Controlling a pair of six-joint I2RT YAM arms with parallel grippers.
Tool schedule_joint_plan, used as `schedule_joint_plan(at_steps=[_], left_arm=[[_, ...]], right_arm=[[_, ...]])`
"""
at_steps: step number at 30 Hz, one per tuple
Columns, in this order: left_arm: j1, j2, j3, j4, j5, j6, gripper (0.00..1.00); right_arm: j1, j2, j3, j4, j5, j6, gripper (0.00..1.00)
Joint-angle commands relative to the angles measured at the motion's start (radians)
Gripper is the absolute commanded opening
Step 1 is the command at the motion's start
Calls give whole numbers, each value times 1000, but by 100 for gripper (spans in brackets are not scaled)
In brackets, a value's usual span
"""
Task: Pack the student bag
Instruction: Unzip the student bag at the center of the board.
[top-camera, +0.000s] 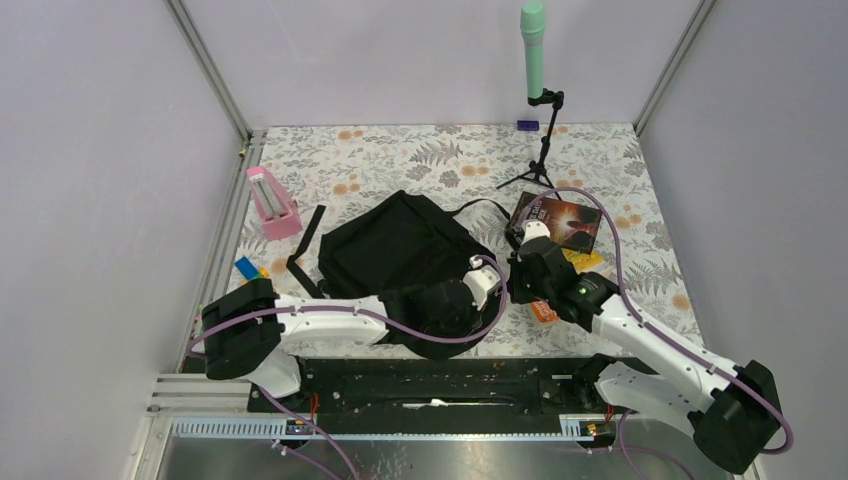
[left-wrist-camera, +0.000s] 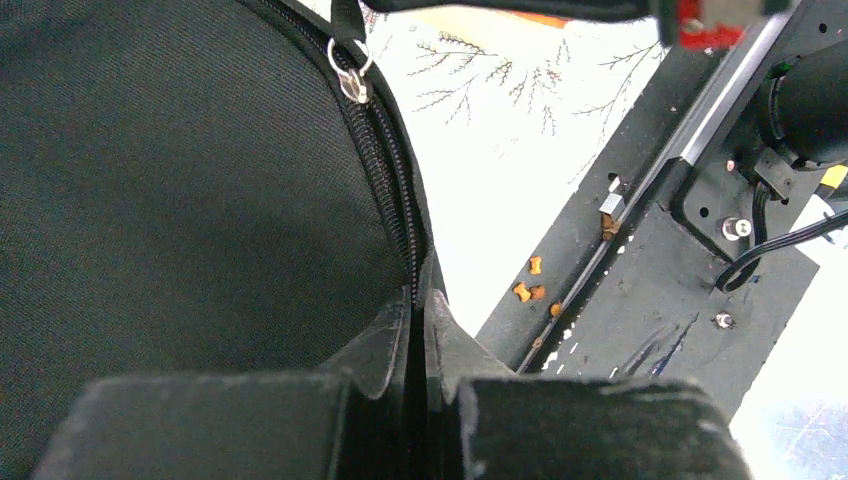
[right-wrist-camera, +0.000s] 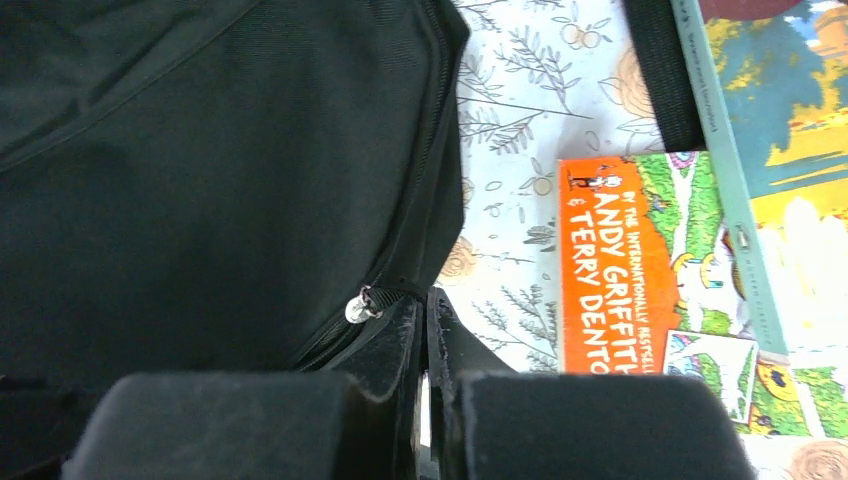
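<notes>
Hidden under their own wrists from above: left pincer, clenched tight on the zip seam of the student bag; right pincer, clenched just beside the metal zip pull. Fabric caught or not: cannot tell. Bag mid-worktop, near corner close to the front edge, open floral room beyond. Orange book beside the bag, title cut off: "ANDY GRIFFITH", "TERRY DENTO".
</notes>
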Motion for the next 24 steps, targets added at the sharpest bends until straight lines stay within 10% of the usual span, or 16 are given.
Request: schedule_joint_plan(at_steps=[1, 24], left_arm=[[-33, -47, -42, -31, -53, 8, 0], [-140, -319, -258, -162, -106, -11, 0]], right_arm=[[-33, 63, 83, -22, 148, -63, 0], [-134, 428, 281, 140, 84, -148, 0]])
